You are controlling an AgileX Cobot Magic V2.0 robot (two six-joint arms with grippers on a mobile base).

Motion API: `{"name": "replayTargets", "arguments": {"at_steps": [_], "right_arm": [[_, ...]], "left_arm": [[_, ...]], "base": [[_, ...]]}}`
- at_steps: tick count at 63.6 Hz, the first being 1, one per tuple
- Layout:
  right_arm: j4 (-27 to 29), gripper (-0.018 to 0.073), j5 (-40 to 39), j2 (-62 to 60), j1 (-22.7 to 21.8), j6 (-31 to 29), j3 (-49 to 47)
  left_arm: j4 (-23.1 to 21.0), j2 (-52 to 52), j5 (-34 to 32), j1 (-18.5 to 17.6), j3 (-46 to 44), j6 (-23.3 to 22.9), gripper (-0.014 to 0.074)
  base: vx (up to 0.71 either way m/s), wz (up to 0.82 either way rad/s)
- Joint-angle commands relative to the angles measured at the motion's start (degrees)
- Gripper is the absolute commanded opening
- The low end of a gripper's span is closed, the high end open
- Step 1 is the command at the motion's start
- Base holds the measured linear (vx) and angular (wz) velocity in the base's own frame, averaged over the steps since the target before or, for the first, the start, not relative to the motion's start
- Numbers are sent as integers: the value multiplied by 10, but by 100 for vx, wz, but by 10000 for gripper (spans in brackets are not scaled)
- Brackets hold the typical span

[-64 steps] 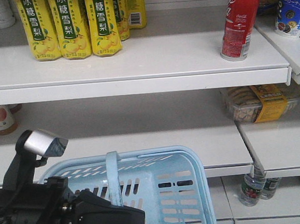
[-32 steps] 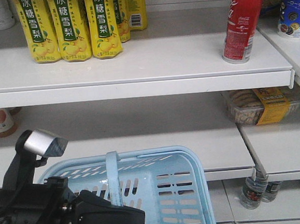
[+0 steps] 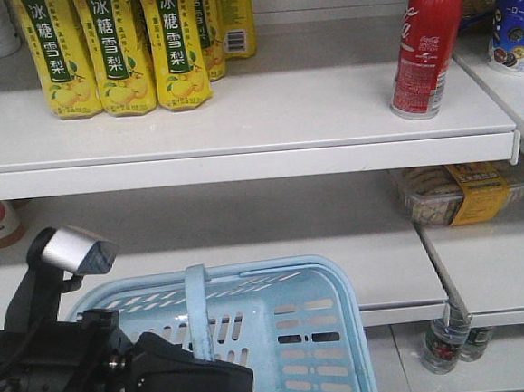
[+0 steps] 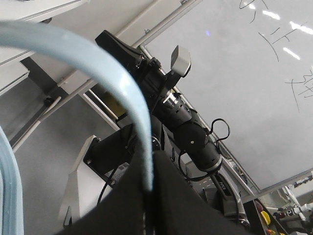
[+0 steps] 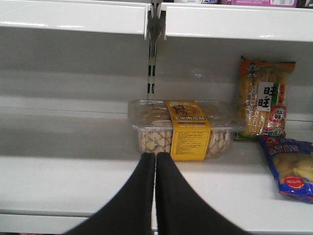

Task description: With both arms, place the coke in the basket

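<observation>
Up front, the front-facing view: the coke (image 3: 427,42) stands upright at the right end of the top shelf (image 3: 238,125), near the front edge and well apart from the row of yellow bottles (image 3: 115,53) at the left. On the shelf below it lies a clear biscuit tray (image 3: 453,195) with a yellow label. The basket (image 3: 318,337) sits low in the middle of the frame, well below the coke, with its handle (image 3: 198,314) rising over the near rim. The left arm (image 3: 67,375) fills the bottom left corner with a silver module (image 3: 77,249) on top. Its black front end overlaps the foot of the handle. I cannot tell how the jaws stand from here.

Left wrist view: the left gripper (image 4: 148,188) is closed on the handle. The blue strap runs down into the black fingers (image 4: 181,205) and arcs away up and to the left. A strip of basket rim shows at the left edge. Beyond is the right arm (image 4: 190,132), free of the basket, against a white panel (image 4: 254,73).

Right wrist view: the right gripper (image 5: 155,164) is closed, fingertips pressed together with nothing between them. It points at the biscuit tray on the middle shelf and is not touching it. An orange snack bag (image 5: 264,98) and a blue bag (image 5: 291,169) lie to the right of the tray.
</observation>
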Motion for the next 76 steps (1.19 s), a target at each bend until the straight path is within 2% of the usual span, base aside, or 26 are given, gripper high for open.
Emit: {"name": "replayTargets", "arguments": {"at_steps": [1, 76], "right_arm": [[-4, -5, -42, -11, -3, -3, 6], [-4, -5, -42, -11, -3, -3, 6]], "left_arm": [[-48, -13, -37, -1, -14, 4, -6], [-48, -13, -37, -1, -14, 4, -6]], "base": [[3, 0], [2, 0]]}}
